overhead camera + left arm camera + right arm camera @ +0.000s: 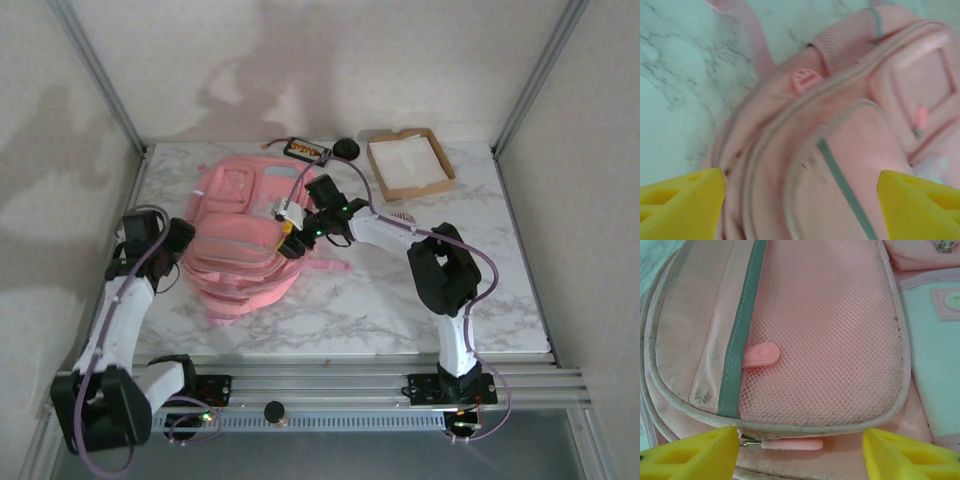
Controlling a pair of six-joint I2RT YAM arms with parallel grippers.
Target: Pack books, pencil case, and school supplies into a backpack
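The backpack [240,260] lies flat on the marble table [400,310], in the centre-left of the top view. Its long axis runs from the upper part of the frame down toward the arm bases, a little tilted. My right pincer [800,452] hangs over the right side of it, fingers spread wide and holding nothing.

In the right wrist view a pink zipper pull [790,443] lies at the bottom centre, just under the rim of the mesh front pocket. It sits between the two yellow fingertips, and its length points across from one fingertip to the other. I judge that the coming move turns on this: the pull is directly ahead of the right pincer, so this arm is the nearer one.

My left pincer [800,210] is also spread and empty, at the left edge of the backpack. A small dark item with a yellow label lies on the table near the upper edge, just beyond the backpack, well apart from both pincers.
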